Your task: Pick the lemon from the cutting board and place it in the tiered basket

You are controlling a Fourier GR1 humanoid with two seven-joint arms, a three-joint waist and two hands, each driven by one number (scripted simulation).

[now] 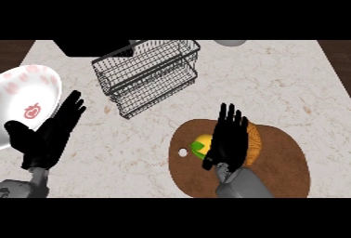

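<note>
- lemon is on the round wooden cutting board, half tucked under the right hand; fingers straight, not wrapped round it
- wire tiered basket sits up-left of the board, well apart
- left hand rests at the left, fingers relaxed, by a white plate

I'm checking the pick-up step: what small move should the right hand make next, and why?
Probably lower and curl the right hand round the lemon: its fingers are straight and partly cover the lemon, which lies on the cutting board, not yet held.
</note>
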